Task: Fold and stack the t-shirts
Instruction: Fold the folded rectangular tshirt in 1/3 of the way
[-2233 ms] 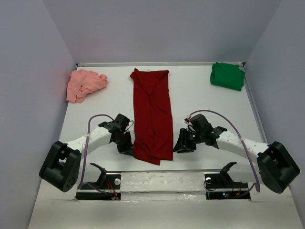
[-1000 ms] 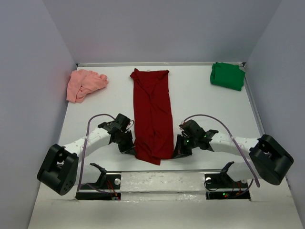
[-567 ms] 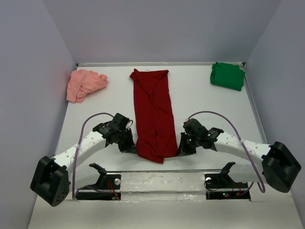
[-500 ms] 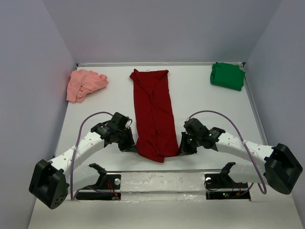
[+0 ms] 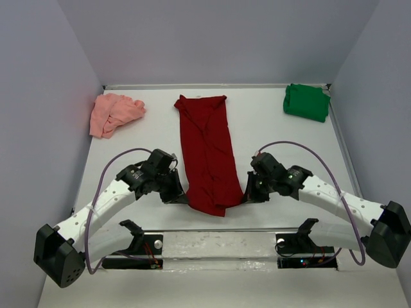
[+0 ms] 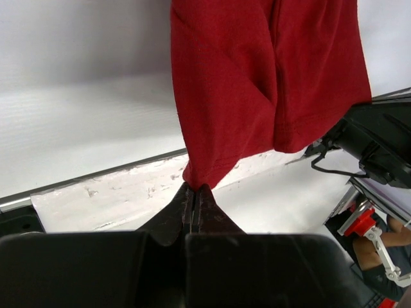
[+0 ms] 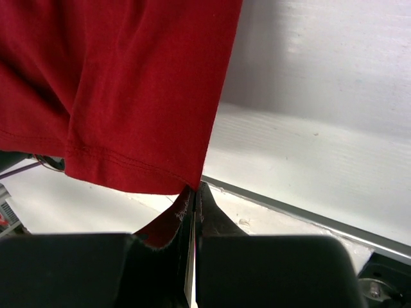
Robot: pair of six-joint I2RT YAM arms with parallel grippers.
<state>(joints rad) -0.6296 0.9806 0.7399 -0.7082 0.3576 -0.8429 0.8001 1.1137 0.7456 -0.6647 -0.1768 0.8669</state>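
Note:
The dark red t-shirt (image 5: 207, 151) lies folded into a long strip down the middle of the table, its near end lifted. My left gripper (image 5: 182, 197) is shut on its near left corner (image 6: 199, 176). My right gripper (image 5: 244, 196) is shut on its near right corner (image 7: 186, 183). Between the two grippers the near hem (image 5: 212, 208) sags. The pale salmon-pink t-shirt (image 5: 112, 113) is crumpled at the far left. The bright green t-shirt (image 5: 306, 101) sits folded at the far right corner.
Grey walls close in the table (image 5: 276, 138) on the left, back and right. A metal rail (image 5: 218, 231) runs along the near edge above the arm bases. The right arm (image 6: 379, 147) shows at the right of the left wrist view.
Both grippers have closed on the red shirt's near corners and raised them off the table. Both arms have moved up, and the near hem has moved slightly right.

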